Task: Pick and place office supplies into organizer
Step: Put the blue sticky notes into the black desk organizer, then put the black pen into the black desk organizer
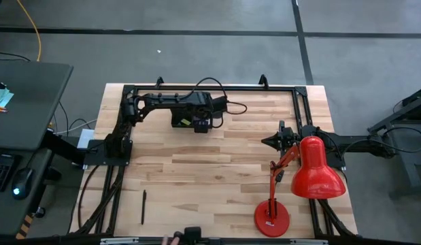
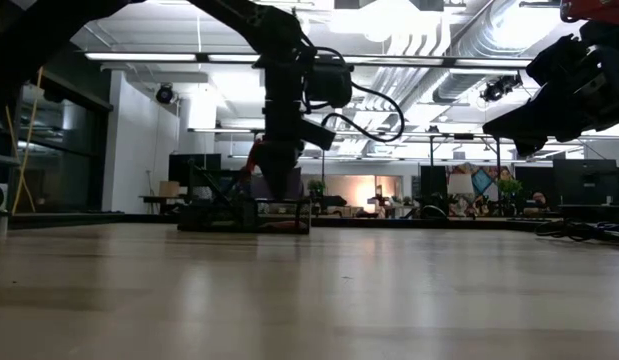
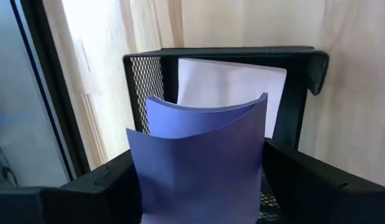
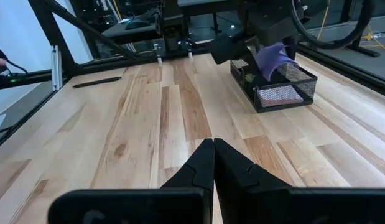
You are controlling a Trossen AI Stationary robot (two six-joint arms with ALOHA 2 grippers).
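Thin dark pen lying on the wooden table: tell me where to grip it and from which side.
Grip the thin dark pen at mid-shaft from straight above, fingers across it: it lies flat and alone on bare wood. The left gripper is shut on a purple sticky-note pad over the black mesh organizer; the right gripper waits.

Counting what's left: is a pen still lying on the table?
Yes, one dark pen lies on the table, far from the organizer.

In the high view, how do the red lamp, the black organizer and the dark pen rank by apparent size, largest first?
1. Red lamp, clearly largest.
2. Organizer, though the left hand hides part of it.
3. Pen, a thin line, smallest.
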